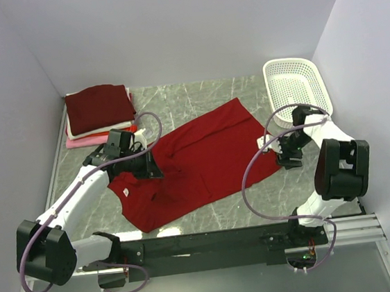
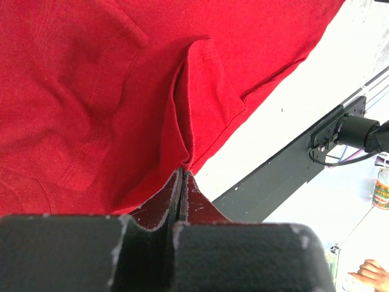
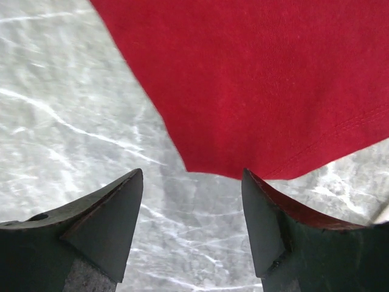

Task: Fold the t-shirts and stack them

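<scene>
Clerk: Item one, red t-shirt (image 1: 203,159). Where is it lying?

Checker: It is lying opened out and slantwise across the middle of the tabletop (image 1: 204,96), running from near left to far right. Creases are gathering in its near-left part.

Clerk: Item two, the other shirts?

Checker: They are sitting as a folded stack (image 1: 100,115) in the far left corner. Dark maroon is showing on top, with white and pink edges peeking out beneath. The stack is lying apart from the red t-shirt.

Clerk: Item three, the left fingers (image 2: 159,207)?

Checker: They are pressing together on a pinch of the red cloth, and a ridge of fabric is standing up just ahead of the tips. From overhead they are working over the shirt's near-left part.

Clerk: Item four, the right fingers (image 3: 112,213)?

Checker: They are standing wide apart and gripping nothing. They are pointing at bare tabletop just beside the shirt's right-hand corner, whose hem is lying just ahead of the tips.

Clerk: Sundries?

Checker: A white perforated basket (image 1: 295,86) is sitting in the far right corner. A black rail (image 1: 212,245) is running along the near edge, carrying both arm bases.
</scene>
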`<state>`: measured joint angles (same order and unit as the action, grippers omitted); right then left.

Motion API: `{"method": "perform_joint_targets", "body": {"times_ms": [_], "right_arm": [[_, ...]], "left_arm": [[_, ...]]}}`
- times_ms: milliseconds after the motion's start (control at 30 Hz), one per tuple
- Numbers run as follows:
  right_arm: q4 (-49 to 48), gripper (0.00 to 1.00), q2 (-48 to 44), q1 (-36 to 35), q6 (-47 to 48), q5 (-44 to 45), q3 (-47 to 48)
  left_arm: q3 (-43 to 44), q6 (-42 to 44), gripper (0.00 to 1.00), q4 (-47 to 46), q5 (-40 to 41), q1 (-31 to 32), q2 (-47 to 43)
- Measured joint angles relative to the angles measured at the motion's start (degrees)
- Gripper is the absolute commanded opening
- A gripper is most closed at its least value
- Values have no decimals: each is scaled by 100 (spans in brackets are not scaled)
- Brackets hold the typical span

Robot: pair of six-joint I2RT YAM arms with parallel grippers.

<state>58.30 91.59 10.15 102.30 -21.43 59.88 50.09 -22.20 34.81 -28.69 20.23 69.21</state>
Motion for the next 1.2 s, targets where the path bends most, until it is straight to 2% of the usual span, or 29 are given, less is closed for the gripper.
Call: {"method": "perform_joint_targets", "body": {"times_ms": [133,300,400,433,500,600,700,767,800,833,900,1033,1200], "right_arm": [[-507,75,212,0,-85,157,-107],[-984,68,306,0,-153,286,-323],[-1244,47,426,-31,-249,302,-323],[-1255,33,461,-44,-304,313,-304],[-1250,23,531,-92,-387,308,-219],[-1207,0,627,-214,-533,282,-11],[-1123,0,627,-446,-765,232,238],[-1211,15,627,-802,-1021,208,402],[-1290,49,627,-990,-1189,197,442],[-1421,61,627,-1235,-1445,181,470],[-1729,71,627,-1593,-1746,168,472],[-2293,73,608,-1976,-2505,105,474],[-2332,74,531,-1602,-2791,57,601]], "left_arm": [[0,-2,0,-7,-2,0,-2],[-4,-4,0,-11,-7,0,-7],[-4,-9,0,-11,-7,0,-7],[-4,-13,0,-11,-7,0,-7],[-9,-17,0,-11,-7,0,-7],[-13,-17,0,-9,-7,0,-7],[-13,-15,0,-4,-4,0,-7],[-13,-15,0,-2,0,0,-7],[-13,-15,0,0,2,0,-7],[-13,-13,0,7,2,0,-7],[-13,-13,0,15,4,-2,-7],[-13,-7,0,20,4,-20,-7],[-13,0,0,20,2,-42,-7]]}}
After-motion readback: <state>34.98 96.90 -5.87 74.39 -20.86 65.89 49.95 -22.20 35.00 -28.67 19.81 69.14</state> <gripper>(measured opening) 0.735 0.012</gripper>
